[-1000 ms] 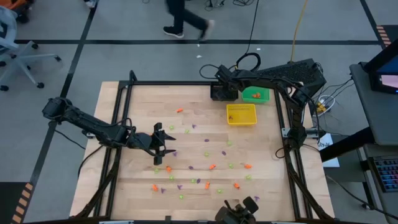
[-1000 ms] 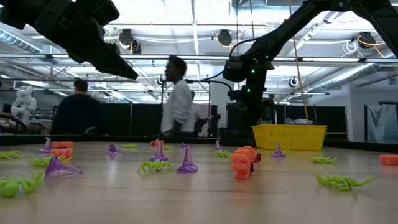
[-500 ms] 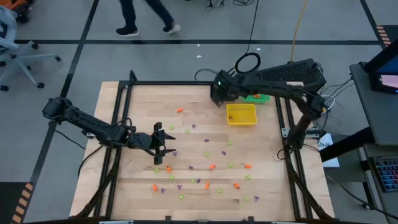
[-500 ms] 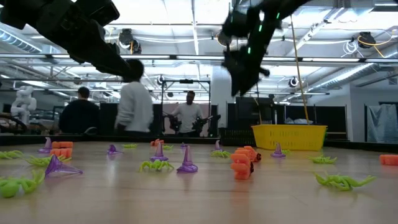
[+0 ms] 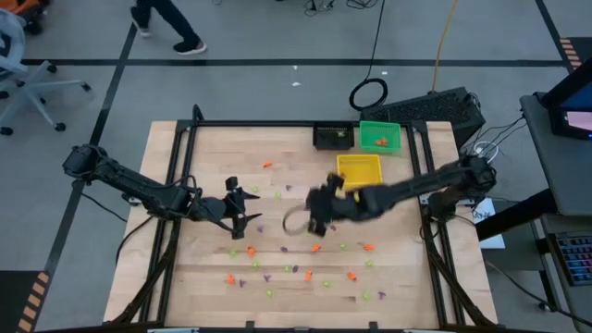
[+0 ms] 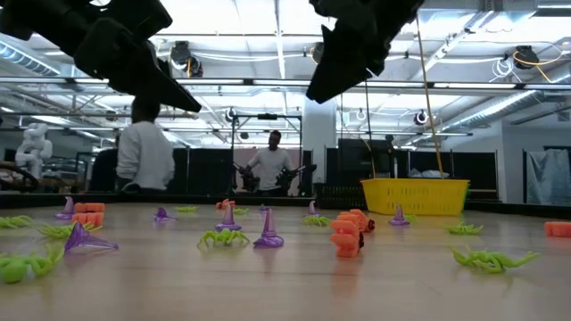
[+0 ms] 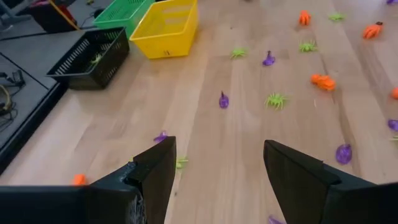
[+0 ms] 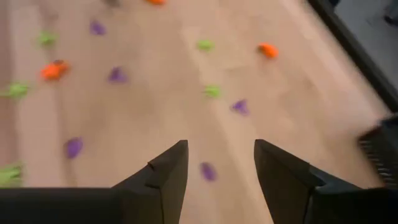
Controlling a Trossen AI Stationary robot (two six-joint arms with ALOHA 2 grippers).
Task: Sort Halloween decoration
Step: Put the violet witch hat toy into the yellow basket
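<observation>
The Halloween decoration is many tiny trinkets scattered over the wooden table: orange ones [image 5: 315,247], purple ones [image 5: 285,248] and light-green ones [image 5: 344,246]. In the low view a purple cone [image 6: 268,234], an orange piece [image 6: 345,234] and a green spider [image 6: 490,259] rest on the board. My left gripper [image 5: 245,211] hangs open above the table's left half [image 7: 217,168]. My right gripper [image 5: 307,220] is open above the table's middle [image 8: 221,168], blurred, with trinkets below it. Neither holds anything.
Three square bins stand at the far right of the table: black [image 5: 333,138], green [image 5: 380,137] and yellow [image 5: 359,170]. A black frame [image 5: 176,185] borders the board. People stand and walk beyond the far edge [image 6: 147,156].
My right gripper has swung fast from over the black bin at the far edge toward the table's middle and near side, and now hangs above the scattered trinkets. A person behind the table has walked toward the left.
</observation>
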